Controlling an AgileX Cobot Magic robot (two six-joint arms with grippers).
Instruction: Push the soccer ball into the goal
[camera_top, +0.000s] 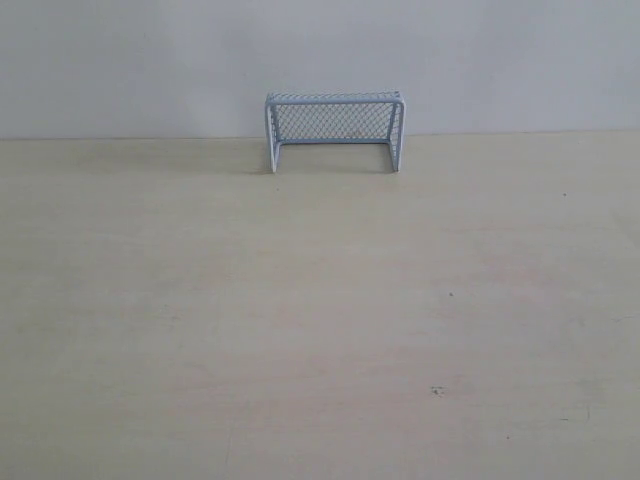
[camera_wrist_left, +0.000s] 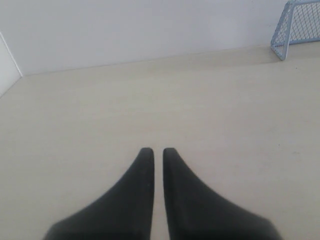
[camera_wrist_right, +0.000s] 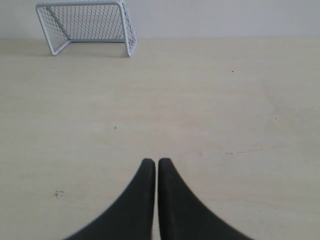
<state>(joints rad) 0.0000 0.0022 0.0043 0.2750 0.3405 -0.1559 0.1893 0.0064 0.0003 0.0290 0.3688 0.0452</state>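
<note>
The pale blue-grey goal stands upright at the far edge of the table against the wall, its open mouth facing the table. It also shows in the left wrist view as goal and in the right wrist view as goal. The soccer ball is out of view in every frame. My left gripper is shut with nothing between its black fingers. My right gripper is likewise shut and holds nothing. Both hang over bare table, well short of the goal. Neither arm shows in the exterior view.
The light wooden table spreads wide in front of the goal, with a few small dark specks. A plain white wall runs behind the table's far edge. A table corner shows in the left wrist view.
</note>
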